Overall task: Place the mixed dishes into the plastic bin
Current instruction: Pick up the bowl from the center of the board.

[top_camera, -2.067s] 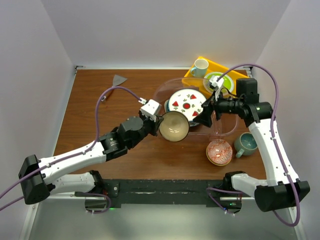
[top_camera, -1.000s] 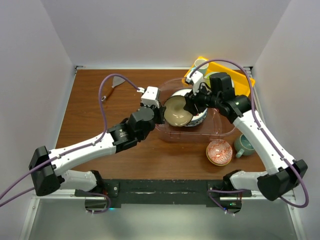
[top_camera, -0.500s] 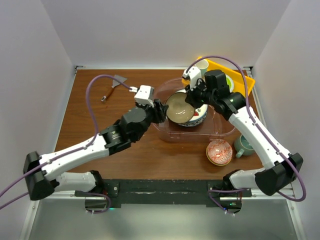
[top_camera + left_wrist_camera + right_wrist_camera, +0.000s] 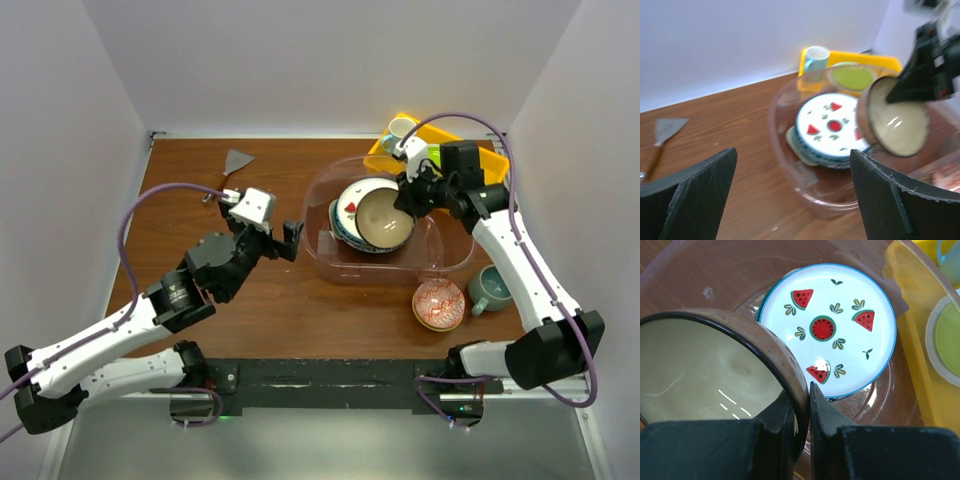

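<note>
Since a second ago the left hand has let go of the tan bowl and drawn back to the left. Its fingers now stand wide apart and hold nothing, over bare worktop just left of the plastic bin. The right hand has narrowed onto the bowl's right rim, one finger inside and one outside, and carries it alone. The bowl hangs tilted inside the bin, over the white plate with red fruit marks that tops the plate stack there. Whether bowl and plate touch cannot be told. Near and to the right, outside the bin, the red-patterned bowl and the grey-teal mug sit on the worktop. Beyond the bin lies the yellow tray.
</note>
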